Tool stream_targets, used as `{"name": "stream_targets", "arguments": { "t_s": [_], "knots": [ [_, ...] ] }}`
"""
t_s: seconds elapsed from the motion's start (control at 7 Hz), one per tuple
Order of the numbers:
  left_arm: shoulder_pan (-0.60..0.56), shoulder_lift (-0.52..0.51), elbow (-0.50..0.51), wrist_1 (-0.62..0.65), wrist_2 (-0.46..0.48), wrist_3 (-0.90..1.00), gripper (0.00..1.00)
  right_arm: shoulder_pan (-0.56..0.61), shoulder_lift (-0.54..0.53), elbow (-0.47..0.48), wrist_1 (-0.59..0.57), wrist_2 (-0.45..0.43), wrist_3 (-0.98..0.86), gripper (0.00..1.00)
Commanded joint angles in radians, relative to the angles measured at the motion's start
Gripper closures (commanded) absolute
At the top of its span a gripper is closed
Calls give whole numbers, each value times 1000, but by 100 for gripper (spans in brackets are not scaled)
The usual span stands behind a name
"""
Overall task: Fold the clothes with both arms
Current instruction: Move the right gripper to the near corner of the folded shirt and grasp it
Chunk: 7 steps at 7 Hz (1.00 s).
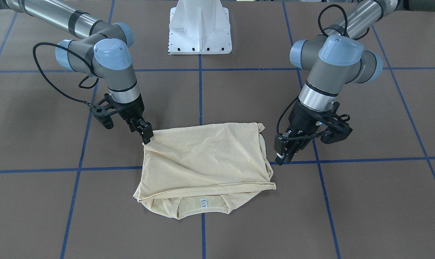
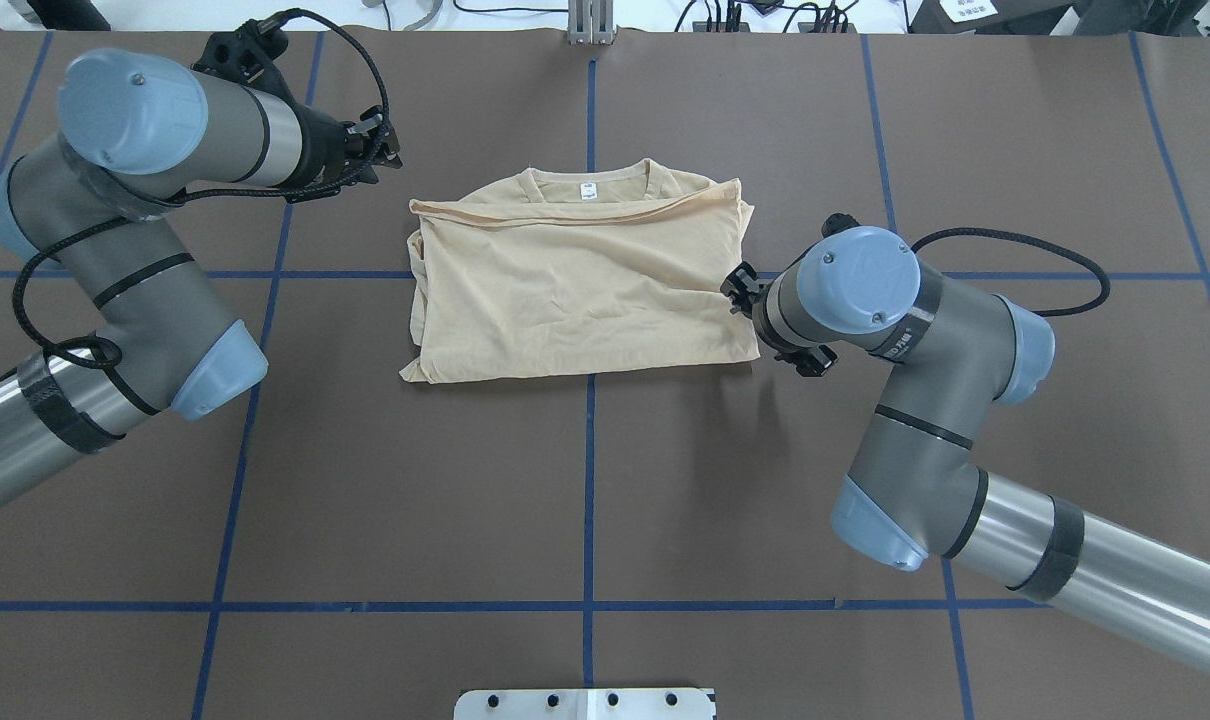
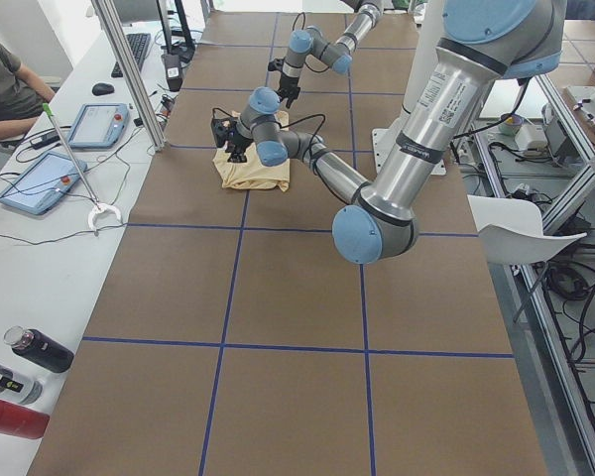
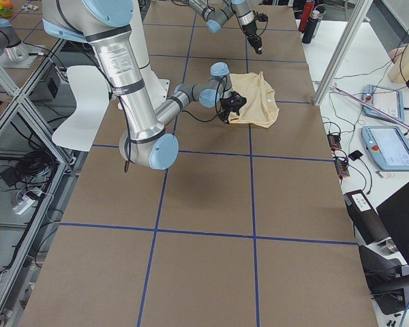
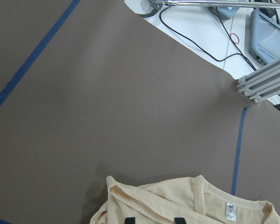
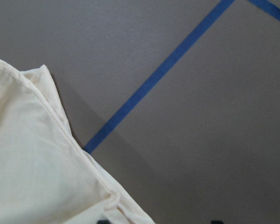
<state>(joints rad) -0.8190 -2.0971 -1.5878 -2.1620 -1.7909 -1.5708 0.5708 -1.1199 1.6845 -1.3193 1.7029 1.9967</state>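
- Left of the front frame: right pincer (image 1: 146,137) touches the T-shirt (image 1: 203,162) at its upper-left corner, probably lined up to grab for the next fold.
- Centre: T-shirt lies folded flat on the worktop (image 1: 239,226), neck label (image 1: 204,203) toward frame bottom.
- Right: left pincer (image 1: 283,158) sits just beside the cloth edge, off it.
- The wrist views show the jaw gaps: both are apart, the right wider, and neither grips anything.
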Motion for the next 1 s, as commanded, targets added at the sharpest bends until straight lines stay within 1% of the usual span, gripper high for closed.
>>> {"name": "stream_targets", "arguments": {
  "t_s": [0.0,0.14,0.57,0.71,0.86],
  "knots": [
    [0,0,-12,13,2,0,60,-37,-35,43,0,-3,30,21],
    [0,-1,-29,48,33,0,61,-49,-35,37,0,-3,30,21],
    [0,2,-38,54,36,5,61,-52,-24,24,0,-15,24,33],
    [0,8,-41,54,38,5,61,-54,-23,23,0,-28,24,39],
    [0,9,-46,56,62,5,61,-55,-18,23,0,-32,21,47]
  ]
}}
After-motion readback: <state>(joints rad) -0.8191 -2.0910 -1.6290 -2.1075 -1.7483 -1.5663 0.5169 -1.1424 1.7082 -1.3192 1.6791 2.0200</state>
